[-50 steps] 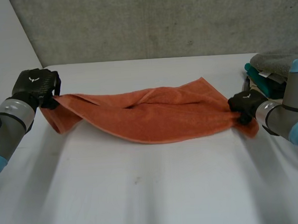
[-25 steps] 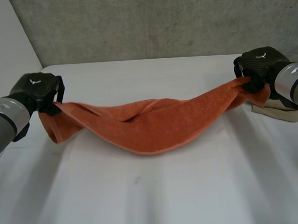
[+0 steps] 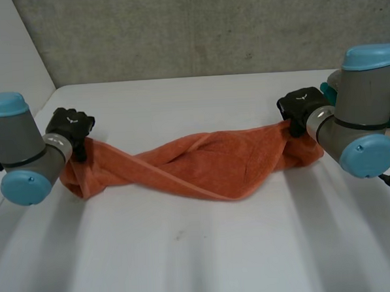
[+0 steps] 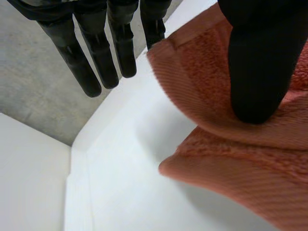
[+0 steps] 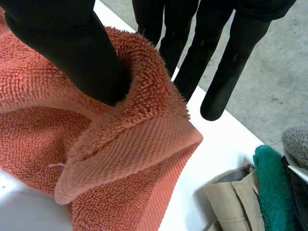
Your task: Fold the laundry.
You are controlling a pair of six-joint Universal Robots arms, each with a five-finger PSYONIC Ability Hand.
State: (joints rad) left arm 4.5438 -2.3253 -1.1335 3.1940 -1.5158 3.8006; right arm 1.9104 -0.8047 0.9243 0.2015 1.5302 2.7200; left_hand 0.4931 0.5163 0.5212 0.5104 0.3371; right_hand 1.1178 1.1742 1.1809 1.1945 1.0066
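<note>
Head view: the orange towel hangs twisted between the left hand and the right hand over the white desk; the hands stand closer together than before. Left wrist view: thumb and finger pinch one end. Right wrist view: thumb and fingers pinch the other.

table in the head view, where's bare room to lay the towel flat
The wide bare strip of table on the near side of the orange towel, and a narrower one between it and the wall. Crowded beside the right robot hand, where folded cloths lie.
</note>
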